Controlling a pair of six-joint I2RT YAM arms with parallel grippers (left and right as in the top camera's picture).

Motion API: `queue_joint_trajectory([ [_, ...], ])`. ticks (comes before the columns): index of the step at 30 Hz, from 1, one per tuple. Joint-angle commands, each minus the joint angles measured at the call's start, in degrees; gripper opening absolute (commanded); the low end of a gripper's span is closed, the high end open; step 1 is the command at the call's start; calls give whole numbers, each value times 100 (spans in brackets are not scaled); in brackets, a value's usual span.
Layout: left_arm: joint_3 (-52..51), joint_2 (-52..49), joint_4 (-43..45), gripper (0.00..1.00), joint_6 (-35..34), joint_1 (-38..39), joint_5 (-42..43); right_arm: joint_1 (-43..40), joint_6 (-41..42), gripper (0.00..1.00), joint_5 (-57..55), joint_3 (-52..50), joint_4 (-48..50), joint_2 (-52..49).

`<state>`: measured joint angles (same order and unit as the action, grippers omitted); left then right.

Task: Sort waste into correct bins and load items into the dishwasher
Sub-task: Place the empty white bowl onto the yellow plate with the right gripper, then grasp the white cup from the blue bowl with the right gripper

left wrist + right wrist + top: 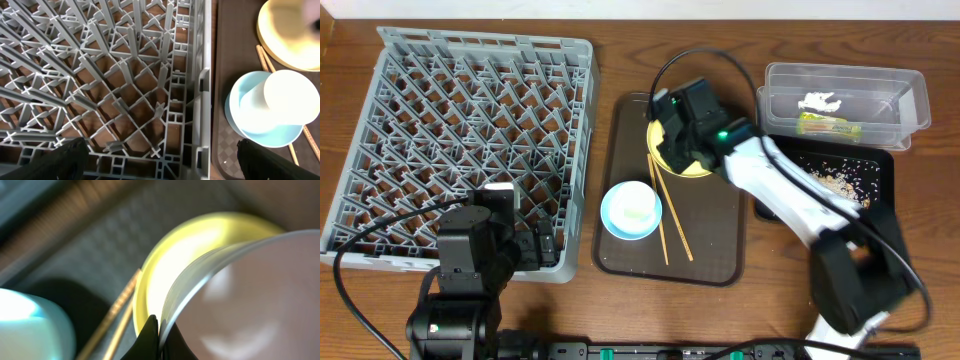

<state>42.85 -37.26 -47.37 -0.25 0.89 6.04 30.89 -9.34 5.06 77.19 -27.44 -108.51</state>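
My right gripper (677, 128) (159, 330) is shut on the rim of the cream-white bowl (250, 295), which it holds tilted just over the round yellow plate (692, 170) (175, 265) on the brown serving tray (715, 240). The chopsticks (665, 215) (120, 310) lie beside the plate. A light-blue bowl (620, 222) (260, 132) holds a small white cup (638, 205) (290, 97). Over the near right corner of the grey dish rack (460, 120) (125, 75), my left gripper (535, 245) (165, 165) stands open and empty.
At the back right, a clear tub (910, 100) holds a green-and-orange wrapper (825, 125) and a white scrap (820, 101). Beside it, a black tray (880, 165) carries beige crumbs (840, 180). My right arm stretches across the tray's left part.
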Motion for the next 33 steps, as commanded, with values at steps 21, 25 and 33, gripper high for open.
queue_joint_trajectory([
  [21,127,15,7,97,-90,17,35,160,944,41,986,328,-621,1016],
  [25,127,15,7,97,-92,17,35,431,1062,36,1025,326,-1222,813],
  [33,127,15,2,97,-92,17,35,951,1139,30,931,323,-1604,-15],
])
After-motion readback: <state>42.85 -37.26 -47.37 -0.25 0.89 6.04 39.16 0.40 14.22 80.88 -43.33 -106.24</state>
